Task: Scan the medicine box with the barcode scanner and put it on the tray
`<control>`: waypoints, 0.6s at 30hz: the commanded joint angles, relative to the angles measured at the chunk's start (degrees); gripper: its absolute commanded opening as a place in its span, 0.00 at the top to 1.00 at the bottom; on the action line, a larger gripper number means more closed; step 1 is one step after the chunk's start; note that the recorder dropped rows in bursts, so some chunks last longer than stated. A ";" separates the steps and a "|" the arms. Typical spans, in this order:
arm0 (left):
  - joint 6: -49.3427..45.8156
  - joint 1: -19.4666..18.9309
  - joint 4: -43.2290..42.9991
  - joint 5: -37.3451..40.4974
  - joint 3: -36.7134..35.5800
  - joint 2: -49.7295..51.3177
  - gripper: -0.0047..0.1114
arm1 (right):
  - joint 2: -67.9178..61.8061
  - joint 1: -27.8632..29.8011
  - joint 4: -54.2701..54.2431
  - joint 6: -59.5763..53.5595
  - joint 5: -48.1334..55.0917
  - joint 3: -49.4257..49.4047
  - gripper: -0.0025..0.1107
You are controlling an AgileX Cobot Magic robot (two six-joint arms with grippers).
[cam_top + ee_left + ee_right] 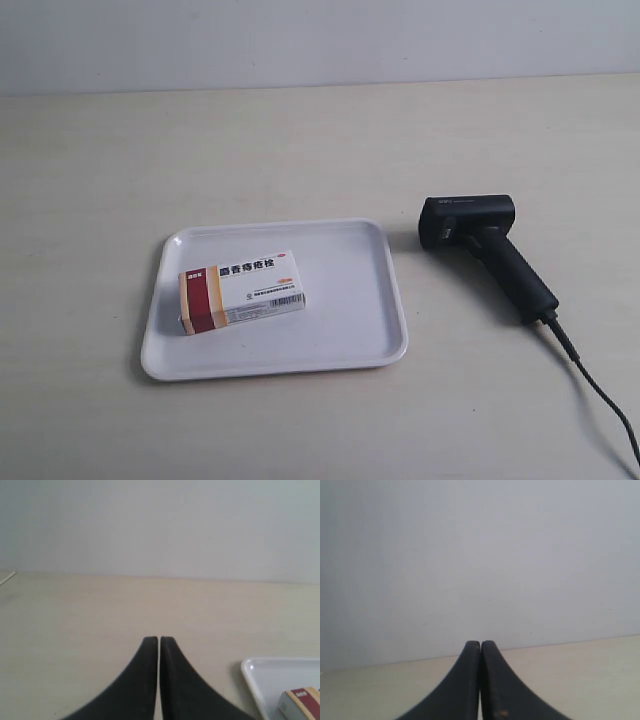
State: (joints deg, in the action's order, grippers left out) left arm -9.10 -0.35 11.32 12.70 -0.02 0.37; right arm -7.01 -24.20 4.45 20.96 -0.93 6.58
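The medicine box (241, 291), white with a dark red and tan band, lies flat in the left half of the white tray (350, 300). Right of the tray the black barcode scanner (485, 247) lies on the table, its cable (590, 385) trailing to the lower right. No arm shows in the exterior view. In the left wrist view my left gripper (159, 640) is shut on nothing above bare table, with a tray corner (260, 672) and the box's end (300, 702) off to one side. My right gripper (480, 643) is shut and empty, facing the wall.
The pale wooden table (300, 150) stretches around the tray to a plain grey-white wall (320, 40) at the back.
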 commanded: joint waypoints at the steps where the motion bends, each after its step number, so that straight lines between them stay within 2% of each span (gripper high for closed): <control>1: 7.48 0.40 -8.27 4.03 0.02 -0.37 0.92 | 0.30 -0.16 0.11 0.00 -0.19 -0.20 0.97; 3: 10.31 0.40 -10.48 4.72 0.02 -0.37 0.92 | 0.30 -0.16 0.11 0.00 -0.19 -0.20 0.97; 18: 10.45 0.40 -10.60 5.15 0.02 -0.37 0.92 | 0.30 -0.16 0.11 0.00 -0.19 -0.20 0.97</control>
State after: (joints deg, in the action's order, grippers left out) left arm 0.74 -0.35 0.95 18.00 -0.02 0.37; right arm -7.01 -24.20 4.45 20.96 -0.83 6.58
